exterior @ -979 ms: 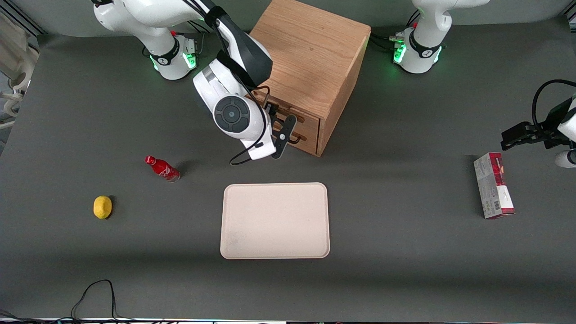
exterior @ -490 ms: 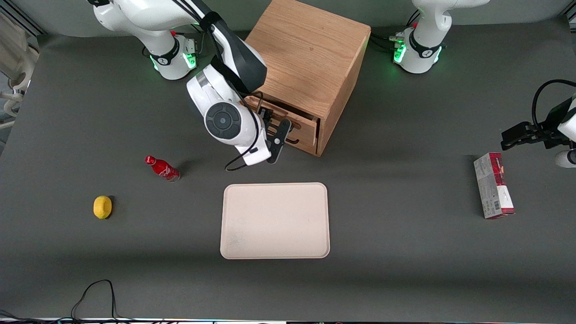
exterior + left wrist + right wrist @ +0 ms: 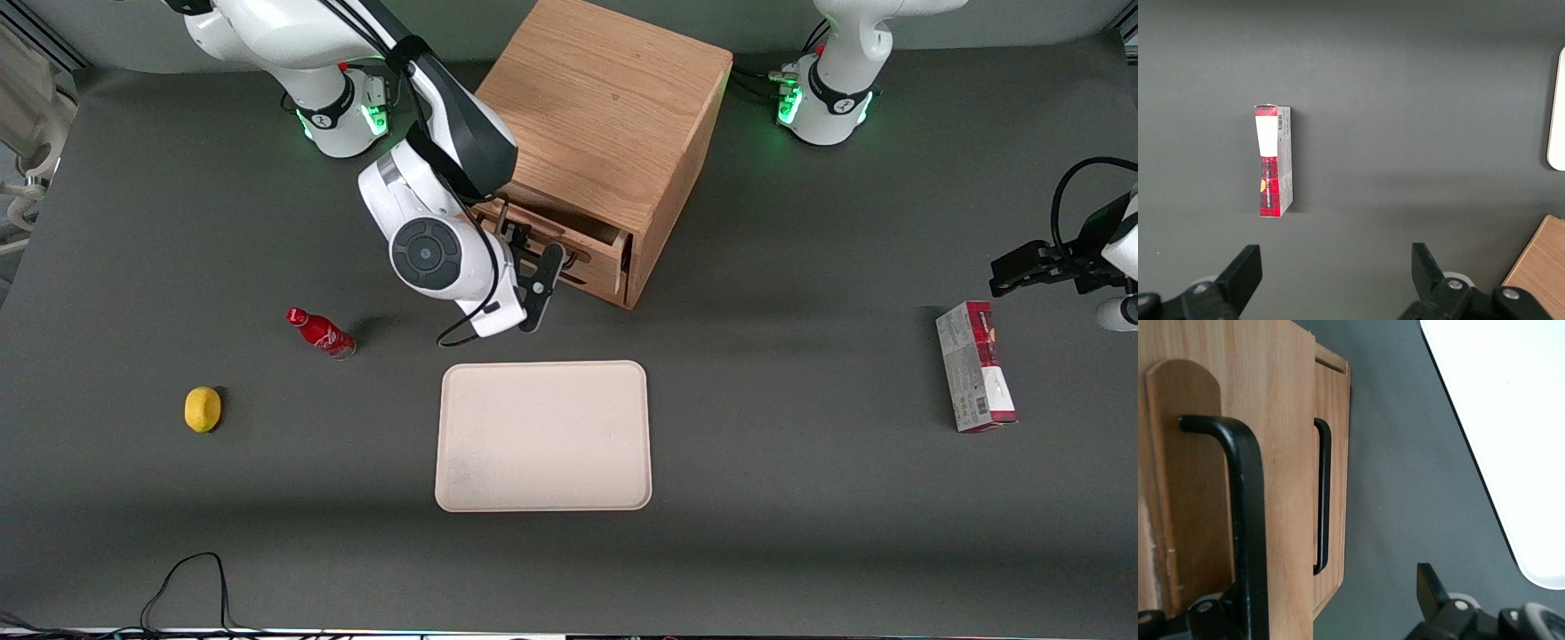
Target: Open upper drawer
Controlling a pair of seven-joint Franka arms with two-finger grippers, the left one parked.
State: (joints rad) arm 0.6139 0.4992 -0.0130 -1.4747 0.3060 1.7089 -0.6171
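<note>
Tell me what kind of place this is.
Probably a robot lab test bench. A dark grey table carries practice props: an oak cabinet, a tray, a lemon. The gripper is at the upper drawer, which stands slightly open.

The hand (image 3: 544, 271) is at the upper drawer (image 3: 594, 253), above the tray (image 3: 543, 436).

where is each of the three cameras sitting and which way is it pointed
Front view: high over the table, looking down at both arms, the oak cabinet, the upper drawer pulled partly out and the gripper at its handle.
Left wrist view: on the parked arm, facing down at a red box; its own fingertips show.
Right wrist view: on the working arm, facing the drawer fronts close up; its fingers show.
Shared: the tray appears in all three.
</note>
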